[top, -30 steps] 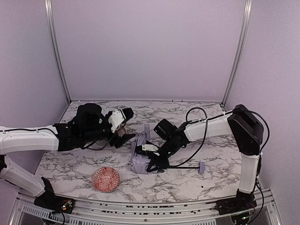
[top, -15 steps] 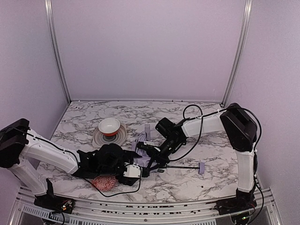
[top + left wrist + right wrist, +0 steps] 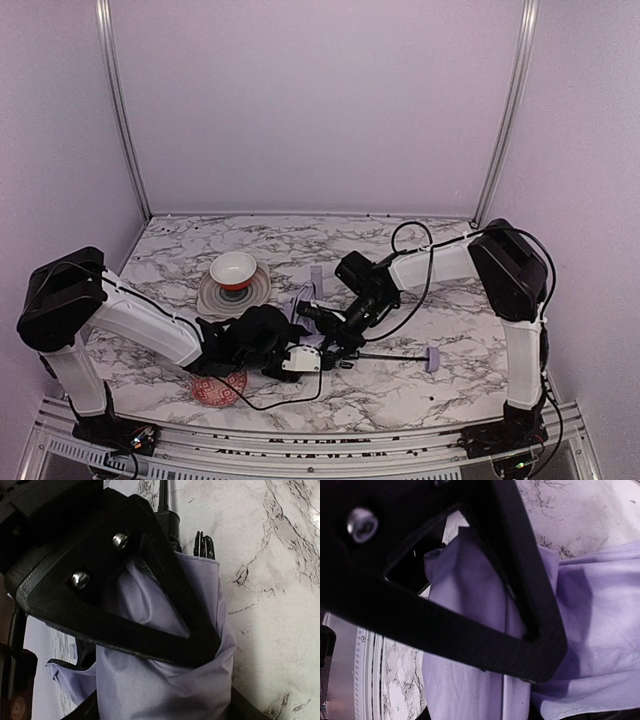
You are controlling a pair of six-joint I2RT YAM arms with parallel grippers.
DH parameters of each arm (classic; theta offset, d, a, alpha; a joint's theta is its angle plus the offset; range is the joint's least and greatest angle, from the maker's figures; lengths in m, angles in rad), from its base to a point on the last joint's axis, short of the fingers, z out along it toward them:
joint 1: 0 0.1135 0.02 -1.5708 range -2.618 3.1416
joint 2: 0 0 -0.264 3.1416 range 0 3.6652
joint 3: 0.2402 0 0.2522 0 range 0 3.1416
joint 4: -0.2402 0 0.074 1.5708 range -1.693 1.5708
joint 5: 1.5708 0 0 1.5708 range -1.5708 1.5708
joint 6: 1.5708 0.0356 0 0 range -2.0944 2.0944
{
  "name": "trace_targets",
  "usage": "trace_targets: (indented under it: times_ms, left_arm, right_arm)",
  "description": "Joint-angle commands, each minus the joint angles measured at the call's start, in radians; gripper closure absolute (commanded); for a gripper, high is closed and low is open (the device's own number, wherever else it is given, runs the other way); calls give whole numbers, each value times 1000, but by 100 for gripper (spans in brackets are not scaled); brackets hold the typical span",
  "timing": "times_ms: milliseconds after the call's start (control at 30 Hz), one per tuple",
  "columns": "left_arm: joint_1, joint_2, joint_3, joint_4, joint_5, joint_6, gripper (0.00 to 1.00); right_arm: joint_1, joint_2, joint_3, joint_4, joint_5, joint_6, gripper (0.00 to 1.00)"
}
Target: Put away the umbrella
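On the white, grey-veined marble desk we find one pale lavender folding umbrella of crumpled thin fabric, lying near the middle, its long axis running left to right. Both hands sit at its bundled left end, equally near: the right hand clamps the fabric, while the left hand straddles it, whether gripping we cannot tell. Smaller: one pale plate carrying one white bowl, one red patterned bowl, and the umbrella's small knob handle far right.

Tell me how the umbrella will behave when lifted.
The umbrella fabric looks thin and creased, so it will probably flop and bunch. Its thin black shaft seems rigid, likely the steadier hold. Slim build suggests it is light.
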Motion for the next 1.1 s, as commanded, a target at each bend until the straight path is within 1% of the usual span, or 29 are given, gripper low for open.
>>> trace_targets:
  times_ms: [0,33,100,200,267,400,500,600,700,800,867,933,1033,1067]
  left_arm:
    - [30,46,43,-173,45,-39,35]
    - [31,61,64,-219,54,-51,37]
    - [39,99,142,-376,81,-81,43]
    - [53,151,227,-523,120,-132,48]
    - [63,163,252,-573,161,-147,53]
    - [90,150,272,-613,276,-209,56]
    - [107,144,285,-634,338,-240,60]
    - [113,159,312,-682,392,-267,61]
    - [130,187,354,-742,480,-307,62]
    - [161,219,409,-808,587,-358,64]
    - [185,246,447,-877,695,-378,67]
    - [205,286,485,-927,774,-401,69]
    - [227,347,539,-986,812,-433,71]
    - [233,363,556,-1004,823,-436,72]
  right_arm:
    - [-13,59,-58,-180,103,22,65]
    - [-14,50,-62,-170,99,25,63]
    - [-23,18,-72,-143,94,37,56]
    - [-49,-39,-82,-102,93,65,47]
    - [-81,-87,-95,-69,92,95,40]
    - [-147,-206,-143,0,105,138,33]
    - [-182,-302,-183,47,139,168,31]
    - [-194,-405,-226,109,229,194,31]
    - [-179,-532,-322,244,338,199,32]
    - [-78,-690,-477,417,510,64,33]
    - [0,-786,-576,526,604,-38,33]
    - [44,-879,-672,643,599,-101,33]
    - [73,-971,-807,815,541,-192,33]
    - [108,-980,-836,848,551,-228,33]
